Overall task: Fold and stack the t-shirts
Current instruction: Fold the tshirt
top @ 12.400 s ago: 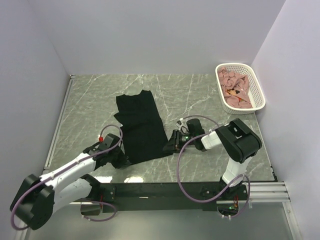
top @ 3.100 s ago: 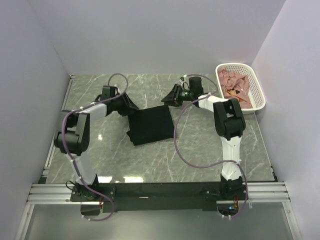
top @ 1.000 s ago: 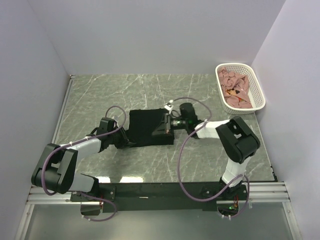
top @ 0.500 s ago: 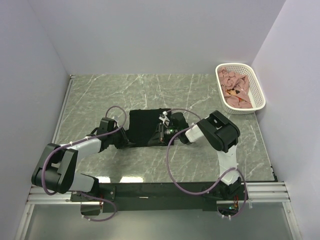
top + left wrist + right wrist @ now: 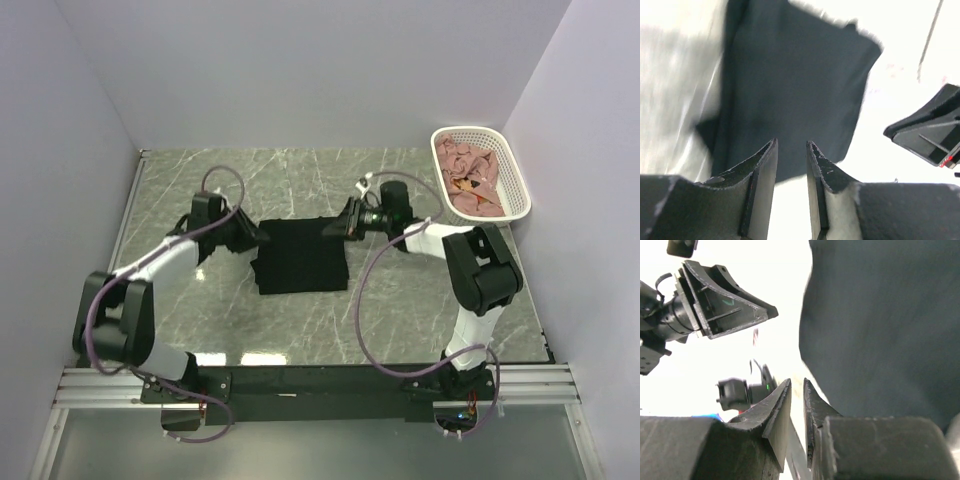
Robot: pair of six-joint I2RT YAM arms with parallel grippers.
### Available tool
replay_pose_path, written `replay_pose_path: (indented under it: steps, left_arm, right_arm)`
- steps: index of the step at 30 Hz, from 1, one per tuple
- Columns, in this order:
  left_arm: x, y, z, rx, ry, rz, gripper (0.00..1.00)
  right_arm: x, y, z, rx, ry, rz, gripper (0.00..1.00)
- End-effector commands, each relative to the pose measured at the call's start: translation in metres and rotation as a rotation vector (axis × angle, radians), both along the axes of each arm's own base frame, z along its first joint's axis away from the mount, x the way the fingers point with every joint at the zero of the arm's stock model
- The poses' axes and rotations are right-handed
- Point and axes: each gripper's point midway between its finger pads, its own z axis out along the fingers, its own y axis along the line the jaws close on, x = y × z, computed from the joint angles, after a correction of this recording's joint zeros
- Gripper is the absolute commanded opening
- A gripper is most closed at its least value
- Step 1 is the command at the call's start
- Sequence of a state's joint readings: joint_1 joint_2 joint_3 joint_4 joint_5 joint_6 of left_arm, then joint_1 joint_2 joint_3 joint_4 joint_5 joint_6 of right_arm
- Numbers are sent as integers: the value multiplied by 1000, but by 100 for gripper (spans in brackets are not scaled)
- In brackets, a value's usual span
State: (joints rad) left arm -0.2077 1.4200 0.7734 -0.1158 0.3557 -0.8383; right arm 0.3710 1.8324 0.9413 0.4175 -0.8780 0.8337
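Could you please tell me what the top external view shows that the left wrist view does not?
Only the top external view shows the white basket of pink cloth at the far right, and both arms whole. Only the left wrist view shows the left claw close up, its jaws slightly apart and empty. Both show the folded black t-shirt on the marble table.

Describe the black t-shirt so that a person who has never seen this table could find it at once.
Look at the middle of the grey marble table, between the two robot arms. The black t-shirt lies there flat, folded into a small, nearly square packet. It is the only black cloth; the other cloth is pink and sits crumpled in the white basket at the far right corner.
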Motion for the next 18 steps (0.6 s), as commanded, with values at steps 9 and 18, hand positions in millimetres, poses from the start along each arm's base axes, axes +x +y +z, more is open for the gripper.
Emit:
replay_pose_path:
  steps: [9, 18]
  left_arm:
    - [108, -1, -25, -25, 1, 10, 34]
    - [115, 9, -81, -41, 97, 80, 32]
  right_arm:
    - [100, -15, -22, -1, 27, -109, 23]
    - [127, -33, -68, 5, 126, -191, 24]
